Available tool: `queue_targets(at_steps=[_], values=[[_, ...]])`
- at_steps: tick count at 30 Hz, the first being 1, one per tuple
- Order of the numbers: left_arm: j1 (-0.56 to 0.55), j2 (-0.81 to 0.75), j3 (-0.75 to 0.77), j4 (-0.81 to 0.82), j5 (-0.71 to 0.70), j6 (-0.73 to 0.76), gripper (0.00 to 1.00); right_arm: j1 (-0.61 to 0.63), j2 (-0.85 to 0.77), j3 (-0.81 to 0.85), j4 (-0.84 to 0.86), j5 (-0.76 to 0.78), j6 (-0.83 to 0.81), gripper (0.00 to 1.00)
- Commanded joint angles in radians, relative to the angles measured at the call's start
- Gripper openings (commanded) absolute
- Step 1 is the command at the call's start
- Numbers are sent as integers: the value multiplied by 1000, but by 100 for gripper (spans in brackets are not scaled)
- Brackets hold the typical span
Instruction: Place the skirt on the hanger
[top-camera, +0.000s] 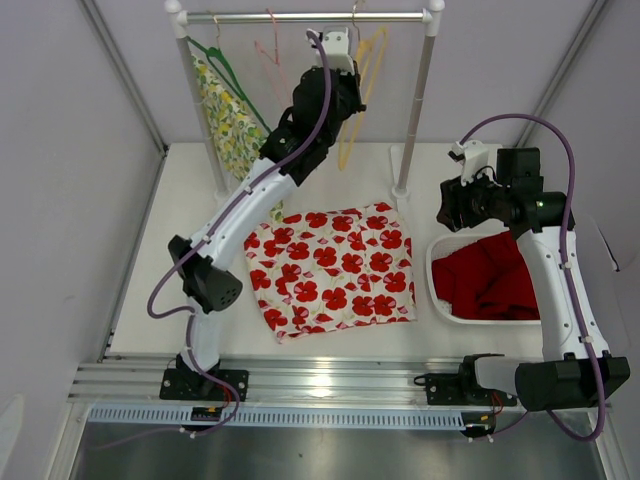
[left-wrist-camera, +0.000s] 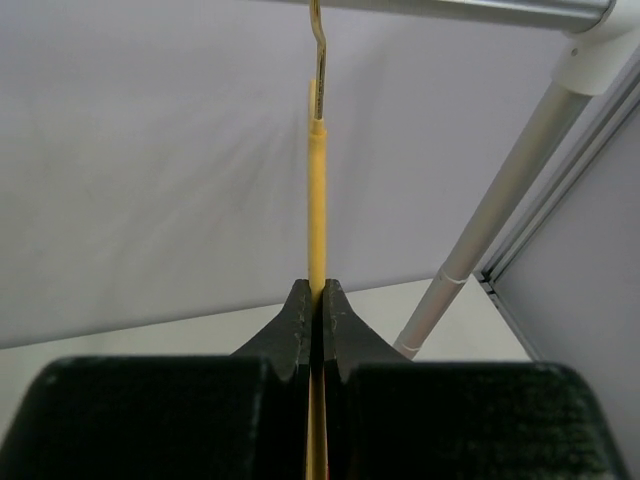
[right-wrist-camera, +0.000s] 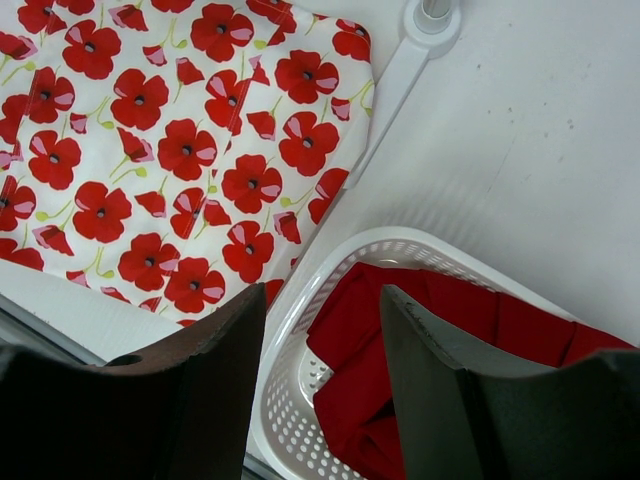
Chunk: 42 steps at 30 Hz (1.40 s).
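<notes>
A white tabletop (top-camera: 190, 300) fills the middle of a booth closed in by plain pale grey walls: a back wall (top-camera: 480, 70), a left wall (top-camera: 60, 200) and a right wall (top-camera: 620, 150), joined at the corners by slim metal struts (top-camera: 125, 75). A clothes rack (top-camera: 300, 17) of silver tubes with white joints stands at the far side. The light is soft and even, with a bright glare on the aluminium rail (top-camera: 330, 378) along the near edge.

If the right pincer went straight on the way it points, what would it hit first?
Probably the red-flowered cloth on the table, close to its right edge; the right pincer points slantwise down at it, open. Depth is hard to judge.
</notes>
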Motion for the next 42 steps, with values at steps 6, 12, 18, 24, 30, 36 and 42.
queue_targets(at_steps=[6, 12, 18, 24, 30, 36, 42], values=[[9, -167, -55, 125, 64, 46, 0, -6, -9, 25, 22, -18, -9, 55], [9, -213, -87, 36, 104, 65, 0, -7, -9, 25, 20, -21, -16, 55], [11, -358, -292, 30, 191, 88, 0, -9, -12, 25, 19, -21, -20, 55], [12, -562, -538, 50, 289, 80, 0, -15, -27, 16, 4, -21, -42, 54], [14, -786, -868, 51, 473, 4, 0, -18, -84, 14, -58, -37, -91, 52], [8, -1032, -1168, 103, 547, -108, 0, -17, -130, 19, -133, -65, -137, 55], [-14, -1230, -1504, 180, 659, -274, 0, 40, -130, 8, -220, -70, -167, 55]])
